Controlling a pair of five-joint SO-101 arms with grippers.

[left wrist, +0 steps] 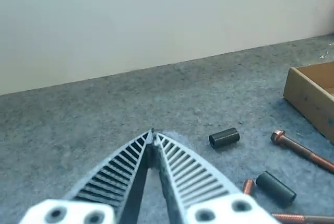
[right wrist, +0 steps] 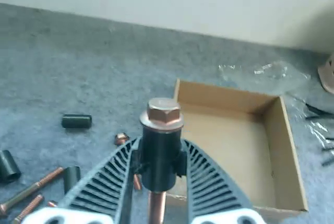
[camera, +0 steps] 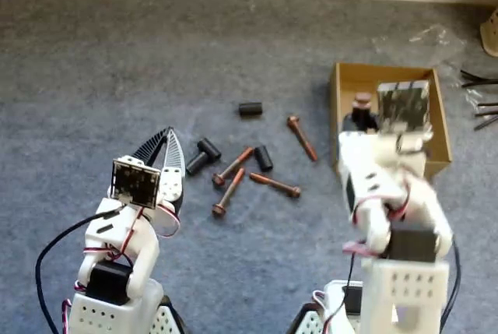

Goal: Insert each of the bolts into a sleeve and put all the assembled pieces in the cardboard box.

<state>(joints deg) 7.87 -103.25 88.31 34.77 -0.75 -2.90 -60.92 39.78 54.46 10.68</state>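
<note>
Bare counter (camera: 117, 61) lies open along its far and left edges; loose bolts (camera: 230, 191) and sleeves (camera: 250, 109) clutter the middle, beside the cardboard box (camera: 335, 93).

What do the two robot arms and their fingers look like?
The left arm and right arm are white plastic with black motors, thin red wires and black cables. Each ends in dark grey, slatted fingers tapering to a point.
</note>
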